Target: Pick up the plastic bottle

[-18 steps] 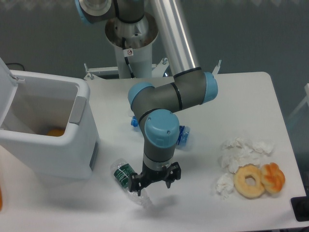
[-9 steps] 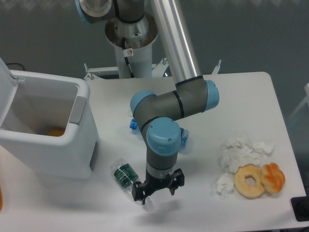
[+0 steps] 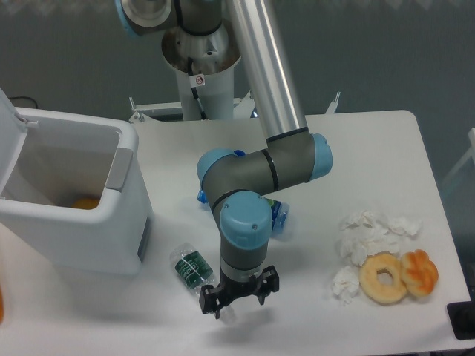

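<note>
Lying on the white counter (image 3: pixel 356 148), the small clear plastic bottle with a dark green label (image 3: pixel 194 268) sits at the hand's own lower-left side as the camera sees it, its labelled body just beside the hand and its narrow neck end running in under the fingers. Long axis runs diagonally, from upper left (base, label) down to lower right (neck), so it passes right beneath the black two-finger hand (image 3: pixel 239 289). Only one arm here, and it is directly over the neck end.

Hand state: fingers look spread apart, straddling the neck region, nothing clamped between them that I can make out. Whether a fingertip touches the clear plastic can't be told, since the neck is see-through and partly hidden by the wrist.

Judgement: closing across the neck or upper body looks like the coming move; thin clear plastic may slip or roll sideways.

A blue-tinted bottle with blue cap (image 3: pixel 277 213) lies behind the hand, mostly hidden by the arm, well apart from the fingers.
</note>
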Robot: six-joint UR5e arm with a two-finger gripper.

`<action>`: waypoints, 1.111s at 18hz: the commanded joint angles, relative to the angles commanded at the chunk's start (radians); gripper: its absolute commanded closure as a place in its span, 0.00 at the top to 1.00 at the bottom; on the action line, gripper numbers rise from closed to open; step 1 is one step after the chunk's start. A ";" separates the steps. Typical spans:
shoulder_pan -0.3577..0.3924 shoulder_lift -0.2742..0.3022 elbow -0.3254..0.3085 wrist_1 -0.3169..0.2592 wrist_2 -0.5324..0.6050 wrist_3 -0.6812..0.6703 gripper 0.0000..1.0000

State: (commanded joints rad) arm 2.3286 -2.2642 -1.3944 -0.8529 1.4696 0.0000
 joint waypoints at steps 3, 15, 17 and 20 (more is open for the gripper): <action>-0.002 -0.003 -0.002 0.000 0.000 0.024 1.00; -0.014 -0.017 -0.015 0.000 0.009 0.025 1.00; -0.020 -0.020 -0.012 0.000 0.020 0.025 1.00; -0.022 -0.025 -0.011 0.000 0.021 0.025 1.00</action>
State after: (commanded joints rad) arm 2.3071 -2.2887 -1.4051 -0.8529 1.4910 0.0245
